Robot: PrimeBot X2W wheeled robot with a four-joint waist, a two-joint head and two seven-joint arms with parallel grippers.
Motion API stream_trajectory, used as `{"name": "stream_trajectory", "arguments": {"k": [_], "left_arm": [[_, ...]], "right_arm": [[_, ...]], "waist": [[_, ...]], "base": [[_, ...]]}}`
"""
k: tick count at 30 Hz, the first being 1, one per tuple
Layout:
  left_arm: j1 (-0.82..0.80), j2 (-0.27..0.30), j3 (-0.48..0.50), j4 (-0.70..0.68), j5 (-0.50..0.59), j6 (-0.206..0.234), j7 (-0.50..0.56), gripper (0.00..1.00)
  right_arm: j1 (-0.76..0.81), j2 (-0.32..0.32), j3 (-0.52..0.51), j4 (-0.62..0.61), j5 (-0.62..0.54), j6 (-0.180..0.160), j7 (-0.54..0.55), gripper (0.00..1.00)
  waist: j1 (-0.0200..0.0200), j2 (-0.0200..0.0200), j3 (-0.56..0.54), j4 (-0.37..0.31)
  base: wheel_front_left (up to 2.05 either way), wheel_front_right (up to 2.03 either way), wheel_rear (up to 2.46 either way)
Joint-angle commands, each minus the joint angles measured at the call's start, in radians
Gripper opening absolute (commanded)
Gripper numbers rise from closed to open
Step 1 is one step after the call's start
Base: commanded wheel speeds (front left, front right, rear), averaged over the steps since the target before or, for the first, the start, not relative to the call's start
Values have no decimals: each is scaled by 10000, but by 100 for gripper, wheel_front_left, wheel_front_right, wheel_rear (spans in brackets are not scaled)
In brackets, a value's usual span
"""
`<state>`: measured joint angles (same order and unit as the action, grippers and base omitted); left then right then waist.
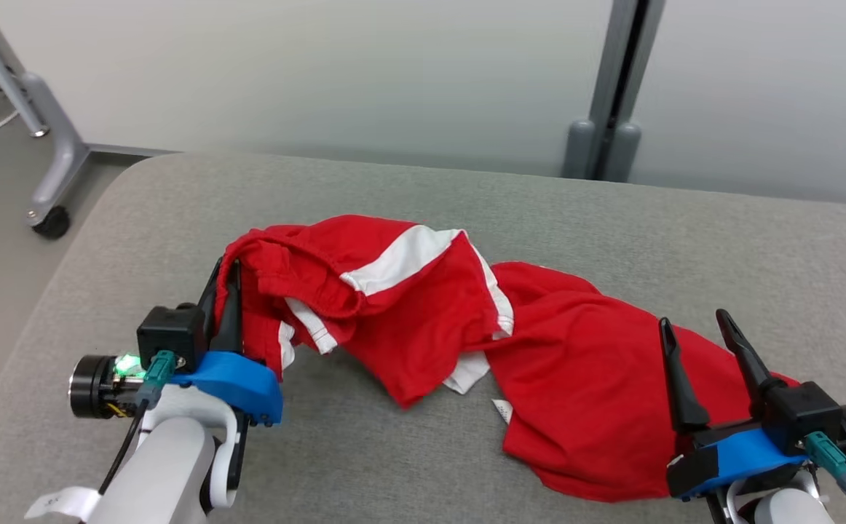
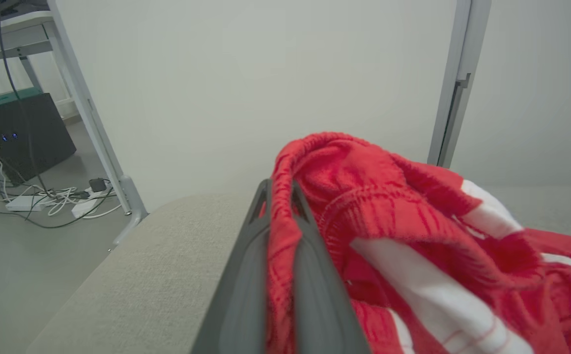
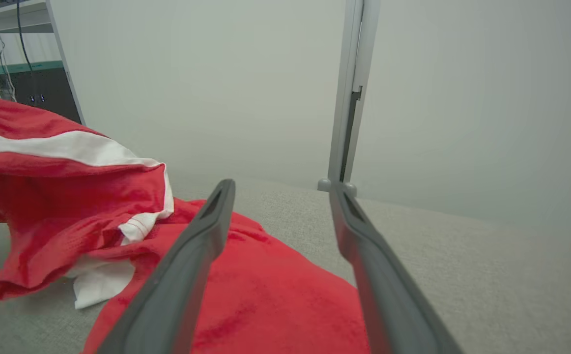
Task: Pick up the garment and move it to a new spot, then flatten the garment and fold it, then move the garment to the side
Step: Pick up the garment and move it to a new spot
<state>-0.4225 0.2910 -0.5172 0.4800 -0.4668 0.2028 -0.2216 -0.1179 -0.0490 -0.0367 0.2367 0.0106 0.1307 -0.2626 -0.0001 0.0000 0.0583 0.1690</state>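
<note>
Garment [image 1: 576, 378] between left jaws

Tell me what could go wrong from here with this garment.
1. The left gripper pinches only a narrow bunched edge of the garment; it may slip out on lifting.
2. The right gripper is open over another red garment, holding nothing; a one-sided lift would likely drag and twist the held one.
3. The garment lies folded over itself, so flattening may trap creases.

Left claw [image 1: 225, 275] pinched, right claw [image 1: 692, 320] agape
</note>
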Motion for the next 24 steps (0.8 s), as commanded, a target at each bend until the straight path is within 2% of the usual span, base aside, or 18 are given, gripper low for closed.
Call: {"name": "stream_trajectory", "arguments": {"k": [1, 13, 20, 24], "left_arm": [[201, 118, 41, -202, -32, 102, 14, 0], [1231, 861, 260, -2439, -26, 787, 455, 0], [1457, 1130, 478, -3155, -111, 1131, 631, 0], [966, 1546, 636, -3494, -8, 1052, 785, 0]], "right_arm": [[130, -25, -17, -4, -38, 1, -34, 100], [262, -23, 63, 87, -25, 1, -34, 100], [108, -25, 161, 64, -78, 1, -34, 100], [-73, -25, 126, -35, -216, 1, -34, 100]], "waist": [[1, 0, 42, 288], [1, 0, -199, 1999], [1, 0, -20, 2224], [1, 0, 309, 2135]], "base": [[0, 0, 0], [0, 0, 0], [0, 0, 0], [0, 0, 0]]}}
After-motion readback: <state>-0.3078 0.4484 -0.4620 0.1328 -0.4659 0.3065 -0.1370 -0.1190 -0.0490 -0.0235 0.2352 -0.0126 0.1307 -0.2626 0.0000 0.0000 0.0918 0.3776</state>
